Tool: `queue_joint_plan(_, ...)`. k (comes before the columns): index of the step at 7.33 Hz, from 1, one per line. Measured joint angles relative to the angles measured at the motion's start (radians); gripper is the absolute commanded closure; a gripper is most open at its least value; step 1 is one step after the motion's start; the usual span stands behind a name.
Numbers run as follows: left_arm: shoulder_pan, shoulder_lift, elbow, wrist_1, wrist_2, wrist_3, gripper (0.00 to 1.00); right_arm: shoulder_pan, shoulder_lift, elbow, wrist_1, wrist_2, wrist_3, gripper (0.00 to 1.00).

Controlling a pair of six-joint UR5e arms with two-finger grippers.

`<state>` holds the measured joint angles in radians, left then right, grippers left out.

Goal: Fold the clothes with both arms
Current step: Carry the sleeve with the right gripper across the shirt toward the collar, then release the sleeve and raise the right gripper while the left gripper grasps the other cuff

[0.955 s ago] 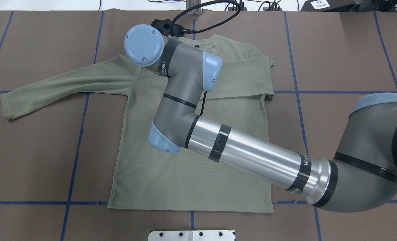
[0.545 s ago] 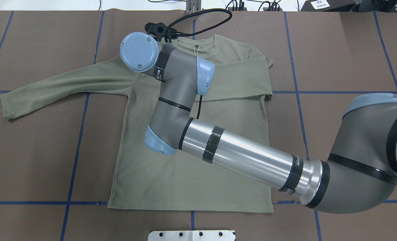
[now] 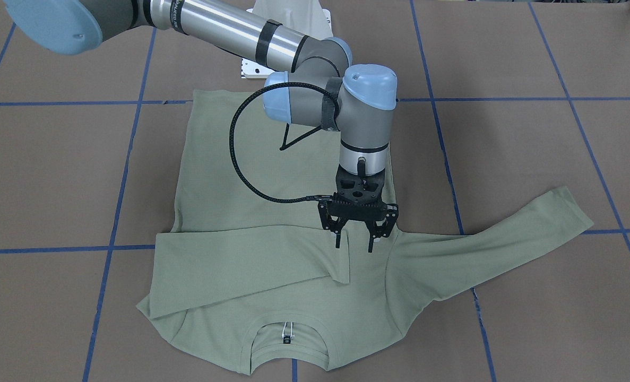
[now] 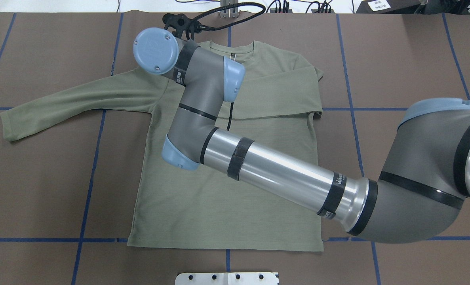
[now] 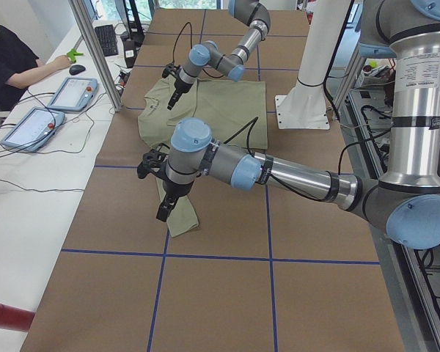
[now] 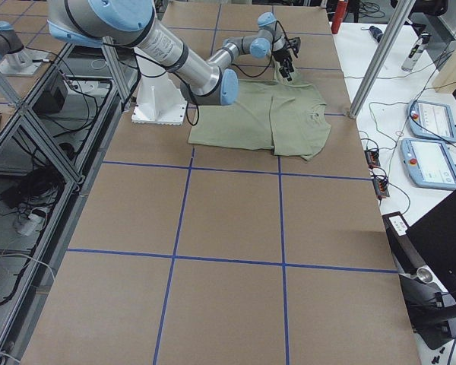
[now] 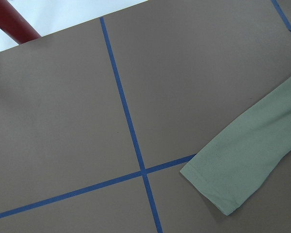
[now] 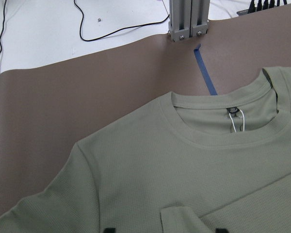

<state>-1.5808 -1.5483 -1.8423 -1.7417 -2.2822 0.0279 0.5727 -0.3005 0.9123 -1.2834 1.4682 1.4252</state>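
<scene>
The shirt [image 4: 199, 209] lies flat, one sleeve [image 3: 240, 260] folded across the chest; my right gripper [image 3: 354, 240] hangs above its cuff [image 3: 341, 265], jaws apart, empty. The left gripper [image 5: 163, 211] is over the other cuff [image 7: 228, 179], I think to fold it; how wide it stands I cannot tell.

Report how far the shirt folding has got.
Done: one sleeve is folded across the chest of the shirt. In hand: the right gripper stands open over that sleeve's cuff, holding nothing; the left gripper hangs by the other cuff, open or shut I cannot tell. Left: the outstretched sleeve and the body, which lies flat, unfolded.
</scene>
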Motion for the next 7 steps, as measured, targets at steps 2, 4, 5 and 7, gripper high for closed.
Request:
queue_joint_plan(2, 0.008, -0.036, 0.066, -0.111, 0.001, -0.008, 0.00, 0.103, -0.001, 0.001, -0.024, 0.166, -0.079, 0.00)
queue_joint_plan(4, 0.042, -0.090, 0.216, -0.301, 0.002, -0.045, 0.00, 0.223, -0.050, 0.072, -0.148, 0.351, -0.244, 0.00)
queue_joint_plan(5, 0.065, -0.088, 0.281, -0.424, 0.002, -0.065, 0.00, 0.295, -0.129, 0.158, -0.201, 0.450, -0.361, 0.00)
queue_joint_plan(7, 0.149, -0.035, 0.349, -0.603, 0.007, -0.190, 0.00, 0.439, -0.341, 0.320, -0.231, 0.603, -0.626, 0.00)
